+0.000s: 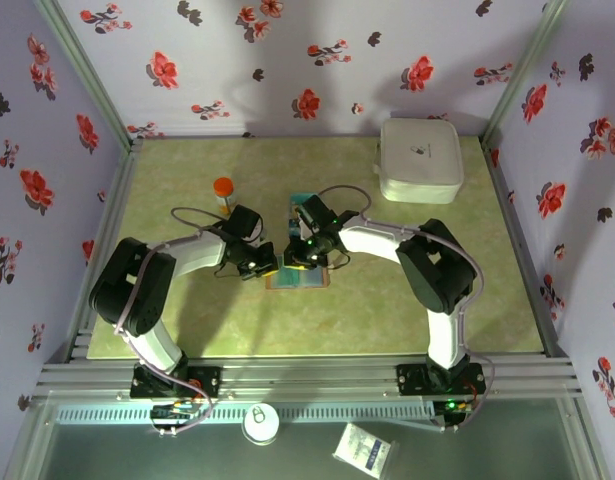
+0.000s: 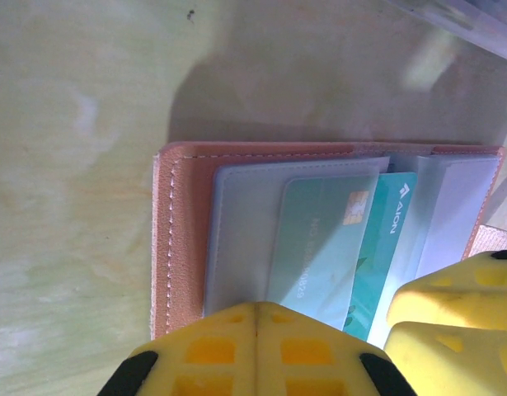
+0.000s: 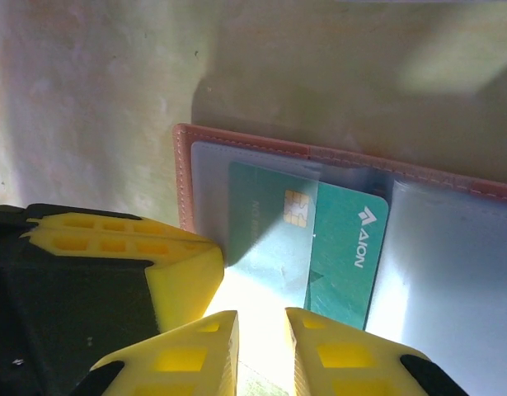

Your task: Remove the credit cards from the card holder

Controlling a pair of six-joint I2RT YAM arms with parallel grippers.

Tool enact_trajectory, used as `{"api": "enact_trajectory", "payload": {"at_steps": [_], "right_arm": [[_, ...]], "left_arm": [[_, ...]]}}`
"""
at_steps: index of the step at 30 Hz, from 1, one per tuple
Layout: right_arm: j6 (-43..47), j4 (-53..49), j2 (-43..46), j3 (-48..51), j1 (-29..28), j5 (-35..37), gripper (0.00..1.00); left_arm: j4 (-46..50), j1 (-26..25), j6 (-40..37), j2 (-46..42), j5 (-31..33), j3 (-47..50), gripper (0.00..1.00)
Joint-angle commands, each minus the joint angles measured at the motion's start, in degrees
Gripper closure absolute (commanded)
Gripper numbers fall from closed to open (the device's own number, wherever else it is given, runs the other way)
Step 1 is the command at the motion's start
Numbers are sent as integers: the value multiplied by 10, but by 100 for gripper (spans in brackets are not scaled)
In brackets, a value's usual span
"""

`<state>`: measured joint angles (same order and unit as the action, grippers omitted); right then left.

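Meeting at mid-worktop [image 1: 337, 320], both arms crowd over the open card holder [image 2: 180, 247], which lies flat with its blue-grey lining up. Left claw [image 2: 255, 351] is squeezed tight, fingers pressed together, tips at the holder's near edge. Right claw [image 3: 261, 342] shows a narrow gap, right at the lower edge of a teal card [image 3: 348, 247] that sticks halfway out of its sleeve. Whether it pinches the card, I can't tell. The two claws sit just beside each other.
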<state>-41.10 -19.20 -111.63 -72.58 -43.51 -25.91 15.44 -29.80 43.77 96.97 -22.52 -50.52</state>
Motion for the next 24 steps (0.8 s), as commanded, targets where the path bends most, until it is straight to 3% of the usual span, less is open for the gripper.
{"api": "enact_trajectory", "payload": {"at_steps": [1,24], "right_arm": [[2,-16,-20,1,-3,1,77],[24,-56,-7,-10,-4,46,77]], "left_arm": [[15,-3,-3,13,9,-8,100],[19,-3,-7,12,13,-3,100]]}}
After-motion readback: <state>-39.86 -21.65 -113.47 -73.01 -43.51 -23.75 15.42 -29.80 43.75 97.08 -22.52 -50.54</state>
